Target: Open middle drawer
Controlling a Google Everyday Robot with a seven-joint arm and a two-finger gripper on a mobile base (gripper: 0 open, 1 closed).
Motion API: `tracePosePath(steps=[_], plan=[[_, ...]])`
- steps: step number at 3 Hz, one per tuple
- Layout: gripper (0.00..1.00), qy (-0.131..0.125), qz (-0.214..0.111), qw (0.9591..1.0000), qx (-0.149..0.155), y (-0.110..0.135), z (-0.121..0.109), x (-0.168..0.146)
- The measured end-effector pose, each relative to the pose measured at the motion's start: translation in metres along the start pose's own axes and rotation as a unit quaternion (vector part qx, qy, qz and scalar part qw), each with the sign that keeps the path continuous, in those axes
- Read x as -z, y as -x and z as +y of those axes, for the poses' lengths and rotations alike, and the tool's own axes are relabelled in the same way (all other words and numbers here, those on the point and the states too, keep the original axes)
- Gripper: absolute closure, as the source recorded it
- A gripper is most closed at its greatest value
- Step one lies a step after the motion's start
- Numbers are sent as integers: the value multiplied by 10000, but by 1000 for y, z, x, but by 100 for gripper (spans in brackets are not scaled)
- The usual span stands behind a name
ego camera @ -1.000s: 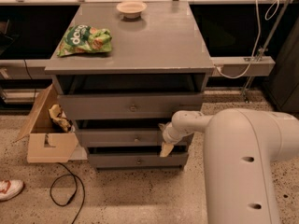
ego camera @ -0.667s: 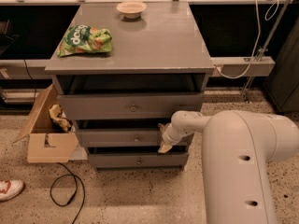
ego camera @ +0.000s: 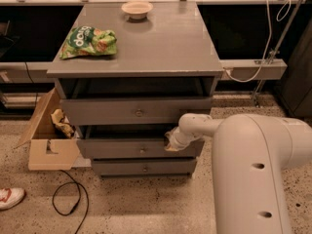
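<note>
The middle drawer (ego camera: 122,149) is a wide grey drawer with a low flat front and a small round metal knob (ego camera: 142,150) at its centre. It stands a little way out of the grey cabinet (ego camera: 146,48), with a dark gap above its front. My gripper (ego camera: 170,143) is at the top edge of this drawer's front, right of the knob, at the end of my white arm (ego camera: 253,160), which comes in from the right. The gripper's tip lies against the front panel and partly over the gap.
Above is a taller-fronted drawer (ego camera: 97,112), below a smaller one (ego camera: 117,167). A green chip bag (ego camera: 88,42) and a small bowl (ego camera: 137,9) lie on the cabinet top. An open cardboard box (ego camera: 48,145), a black cable (ego camera: 68,199) and a shoe (ego camera: 9,198) are on the floor at left.
The gripper has shifted slightly left and up along the middle drawer's top edge. The drawer front looks a touch further out. The view has not shifted.
</note>
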State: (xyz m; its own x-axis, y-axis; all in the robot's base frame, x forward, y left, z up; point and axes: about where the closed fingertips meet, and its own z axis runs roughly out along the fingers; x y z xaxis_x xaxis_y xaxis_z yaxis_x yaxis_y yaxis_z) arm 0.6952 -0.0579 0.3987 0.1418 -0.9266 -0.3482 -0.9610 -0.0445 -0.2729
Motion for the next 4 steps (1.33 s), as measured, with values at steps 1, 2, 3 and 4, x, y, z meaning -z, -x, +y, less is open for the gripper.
tracePosePath(steps=[1, 2, 3, 4], plan=[[100, -1, -1, 10000, 0, 2, -2, 5], [73, -87, -104, 9999, 44, 7, -1, 18], [50, -87, -105, 9999, 44, 7, -1, 18], [27, -87, -105, 9999, 44, 7, -1, 18]])
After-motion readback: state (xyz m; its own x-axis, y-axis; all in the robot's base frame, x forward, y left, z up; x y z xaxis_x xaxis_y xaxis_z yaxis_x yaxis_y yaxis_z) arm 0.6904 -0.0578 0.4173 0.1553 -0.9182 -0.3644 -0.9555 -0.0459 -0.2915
